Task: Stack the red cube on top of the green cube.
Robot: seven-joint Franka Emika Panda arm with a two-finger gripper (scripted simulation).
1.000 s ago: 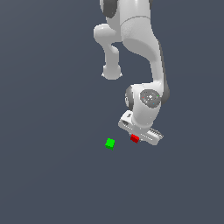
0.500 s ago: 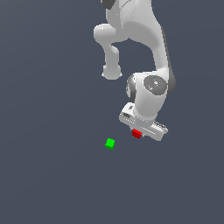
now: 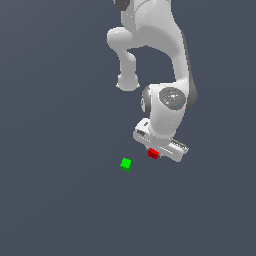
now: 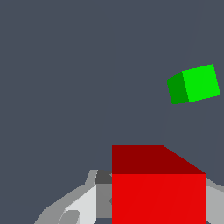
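The red cube (image 3: 153, 154) sits between the fingers of my gripper (image 3: 154, 156), which is shut on it and holds it above the floor. The green cube (image 3: 125, 164) lies alone on the floor, a short way toward the exterior view's left of the red cube and slightly lower in that view. In the wrist view the red cube (image 4: 158, 188) fills the space between the grey fingers (image 4: 76, 205). The green cube (image 4: 194, 84) shows beyond it, apart from it.
The white arm (image 3: 165, 60) rises over the gripper. The floor (image 3: 60, 200) is a plain dark grey surface with no other objects in view.
The gripper has risen a little with the red cube in it, and the wrist has turned. The green cube has not moved.
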